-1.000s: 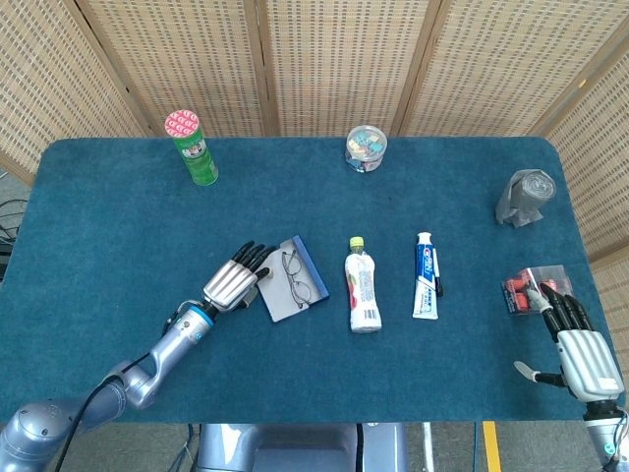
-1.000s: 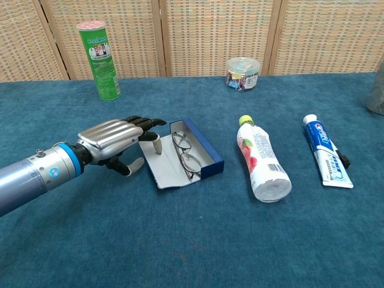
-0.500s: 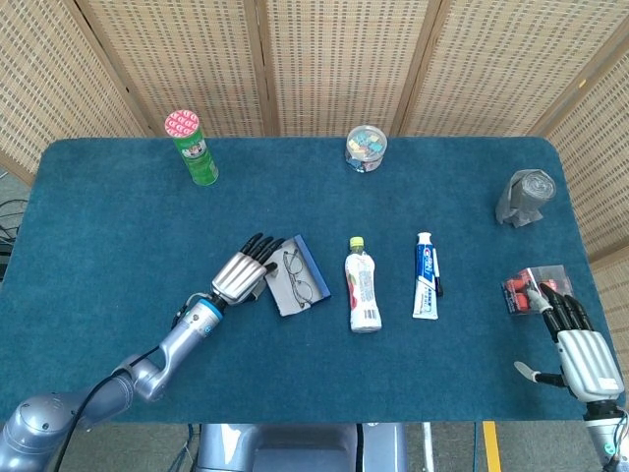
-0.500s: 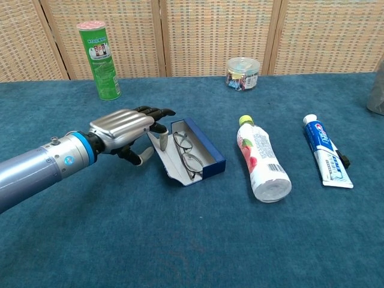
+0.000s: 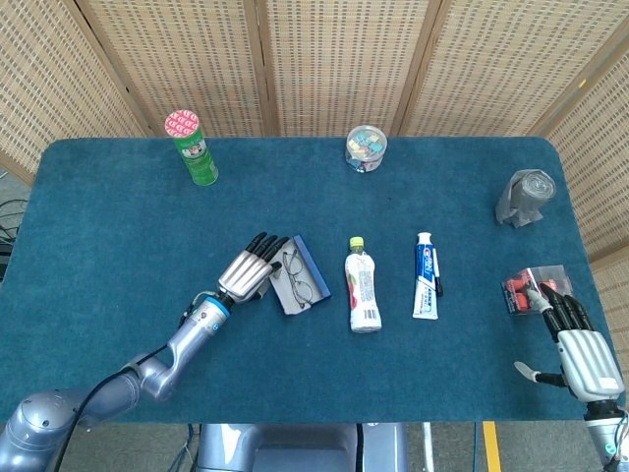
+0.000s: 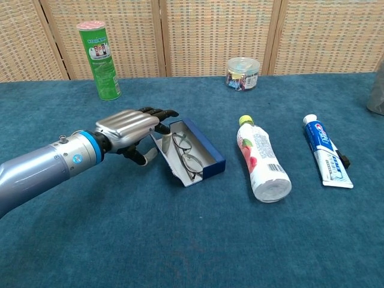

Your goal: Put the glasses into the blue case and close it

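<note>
- Two robot hands show: the left robot hand (image 6: 127,127) reaches over the tabletop (image 6: 180,240) with its fingers (image 6: 157,112) stretched out and close together, gripping the raised grey lid (image 6: 162,151) of the blue case (image 6: 207,157) between thumb and finger.
- The lid stands tilted up on the left side of the case, only partly lifted toward closing.
- The glasses (image 6: 186,155) lie folded inside the open tray of the case, their lenses still in plain sight.
- The right robot hand (image 5: 580,354) rests near the tabletop's right front corner, fingers spread and holding nothing, just beside a small red packet (image 5: 531,290).
- Right of the case lie a white bottle (image 6: 261,162) with a yellow-green cap and a toothpaste tube (image 6: 326,157).
- Along the far edge stand a green canister (image 6: 99,59) and a clear tub (image 6: 242,73) of coloured bits; a grey roll (image 5: 526,195) sits at the right.
</note>
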{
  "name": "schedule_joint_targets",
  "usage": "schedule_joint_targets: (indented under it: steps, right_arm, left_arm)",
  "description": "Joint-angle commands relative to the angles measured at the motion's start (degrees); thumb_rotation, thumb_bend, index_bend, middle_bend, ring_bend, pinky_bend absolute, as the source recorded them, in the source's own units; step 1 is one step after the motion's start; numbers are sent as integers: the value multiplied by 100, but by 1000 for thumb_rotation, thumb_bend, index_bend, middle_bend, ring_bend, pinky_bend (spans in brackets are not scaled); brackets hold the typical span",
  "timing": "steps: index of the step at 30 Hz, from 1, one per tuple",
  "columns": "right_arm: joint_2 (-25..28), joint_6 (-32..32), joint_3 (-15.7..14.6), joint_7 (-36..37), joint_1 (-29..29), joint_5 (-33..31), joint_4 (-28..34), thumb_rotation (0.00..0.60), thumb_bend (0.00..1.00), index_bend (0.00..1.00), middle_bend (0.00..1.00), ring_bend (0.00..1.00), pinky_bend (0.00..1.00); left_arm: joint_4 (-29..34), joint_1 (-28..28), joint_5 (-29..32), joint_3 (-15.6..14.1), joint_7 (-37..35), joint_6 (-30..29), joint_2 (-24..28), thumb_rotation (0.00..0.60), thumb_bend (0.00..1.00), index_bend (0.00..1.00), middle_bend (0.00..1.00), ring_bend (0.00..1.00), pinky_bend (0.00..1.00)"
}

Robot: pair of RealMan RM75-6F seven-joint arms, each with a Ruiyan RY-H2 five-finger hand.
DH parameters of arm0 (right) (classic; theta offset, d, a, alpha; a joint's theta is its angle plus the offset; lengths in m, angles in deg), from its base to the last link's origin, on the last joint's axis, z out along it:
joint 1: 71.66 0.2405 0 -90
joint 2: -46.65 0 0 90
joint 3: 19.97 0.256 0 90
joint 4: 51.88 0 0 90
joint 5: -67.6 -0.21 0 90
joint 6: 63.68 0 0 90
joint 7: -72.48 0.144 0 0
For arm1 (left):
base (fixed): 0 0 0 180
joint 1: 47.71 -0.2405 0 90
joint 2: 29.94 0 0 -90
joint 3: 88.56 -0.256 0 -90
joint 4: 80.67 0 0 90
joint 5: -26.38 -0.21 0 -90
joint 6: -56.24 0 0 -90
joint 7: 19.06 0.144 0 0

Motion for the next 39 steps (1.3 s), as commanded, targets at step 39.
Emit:
schedule_joint_targets:
  steps: [39]
  right_arm:
    - [-11, 27, 10, -104, -16, -16, 53, 600, 0, 0, 0, 0, 0]
  left_arm:
    - [1776, -1371, -952, -1256, -299, -1277, 2355, 600, 568, 802, 0, 0, 0]
